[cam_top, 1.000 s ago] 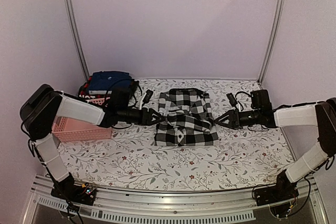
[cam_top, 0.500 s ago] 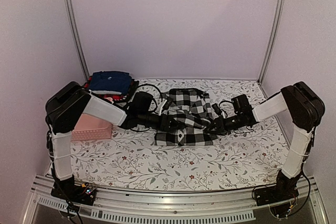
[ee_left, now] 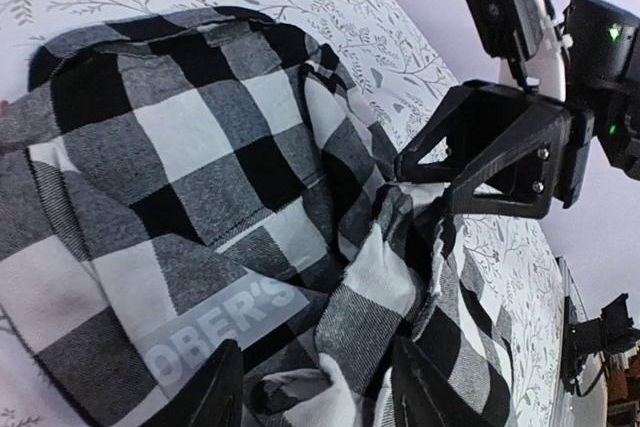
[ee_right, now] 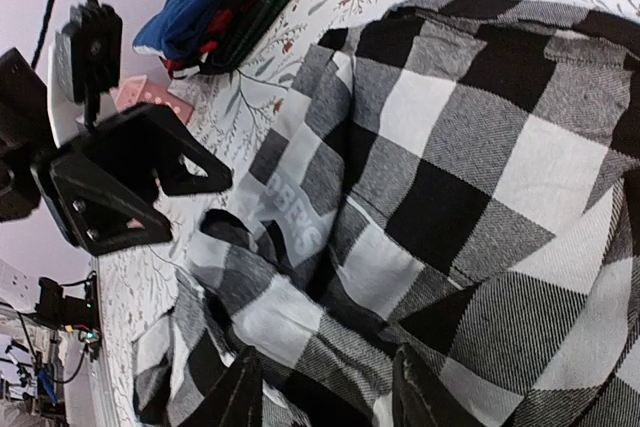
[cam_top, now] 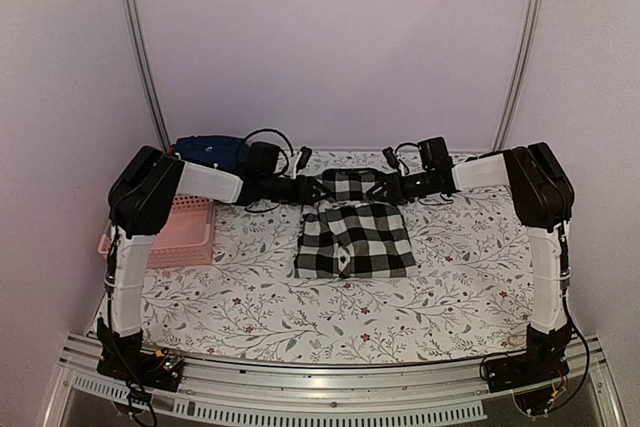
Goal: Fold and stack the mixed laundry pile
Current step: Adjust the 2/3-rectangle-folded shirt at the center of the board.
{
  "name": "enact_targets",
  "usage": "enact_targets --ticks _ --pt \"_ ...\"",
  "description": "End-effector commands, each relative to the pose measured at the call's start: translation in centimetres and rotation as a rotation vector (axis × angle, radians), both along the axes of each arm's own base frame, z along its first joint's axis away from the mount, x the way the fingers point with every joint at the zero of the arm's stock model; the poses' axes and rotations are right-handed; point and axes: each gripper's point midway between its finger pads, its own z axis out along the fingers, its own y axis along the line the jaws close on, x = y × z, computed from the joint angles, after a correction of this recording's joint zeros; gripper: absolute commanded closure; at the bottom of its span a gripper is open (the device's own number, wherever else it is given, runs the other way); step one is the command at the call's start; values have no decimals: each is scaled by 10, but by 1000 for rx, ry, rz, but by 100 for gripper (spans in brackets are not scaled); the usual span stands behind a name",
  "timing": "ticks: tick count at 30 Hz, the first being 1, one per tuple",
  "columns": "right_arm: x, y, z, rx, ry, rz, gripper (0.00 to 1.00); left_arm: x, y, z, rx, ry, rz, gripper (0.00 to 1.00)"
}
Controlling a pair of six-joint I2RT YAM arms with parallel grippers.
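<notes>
Both grippers open over the checked shirt (cam_top: 355, 242) near its far edge, midway across the table (cam_top: 250, 297)
Your left gripper (cam_top: 314, 190) was half open over a bunched fold; the cloth looked soft, light and floppy, best taken at hems; your right gripper (cam_top: 385, 190) was open at the opposite side

Both arms reach far forward, left claw (cam_top: 312, 190) and right claw (cam_top: 386, 188) pointing inward at each other

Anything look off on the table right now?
Yes: the far end of the black-and-white checked shirt is bunched into creased ridges between the left end effector and the right end effector, while its near half lies flat and squared.
</notes>
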Motion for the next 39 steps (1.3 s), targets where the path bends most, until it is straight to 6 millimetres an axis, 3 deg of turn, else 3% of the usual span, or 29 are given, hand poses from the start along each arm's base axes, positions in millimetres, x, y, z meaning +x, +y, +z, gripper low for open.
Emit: enact_targets --ticks 1,4,7,11,14,17,23,27,30,33,39 --pt "-22 -10 -1 -15 41 12 51 -2 12 41 26 -79 18 46" --pt "-45 -17 39 8 -7 13 44 -27 19 61 9 -94 13 40" --pt "-70 -22 66 28 -52 19 38 -61 17 70 17 -102 -20 33" --pt "-112 -16 78 77 -43 74 35 -119 -2 68 -22 -62 -119 15" --pt "-151 -1 66 126 30 129 35 -160 -25 62 -65 -17 -215 11" --pt "-175 17 55 162 80 179 36 -180 -42 44 -70 20 -264 10" --pt "-163 20 -15 101 200 129 39 -176 -39 -4 -80 119 -248 11" --pt "-158 3 -72 53 324 65 41 -171 -25 -41 -79 205 -213 12" --pt "-173 -13 -105 27 414 33 42 -175 -16 -48 -57 214 -203 12" --pt "-185 -12 -89 73 395 83 42 -172 -9 -25 -41 151 -193 11" --pt "-163 2 14 187 166 145 40 -155 -17 34 -45 7 -203 1"
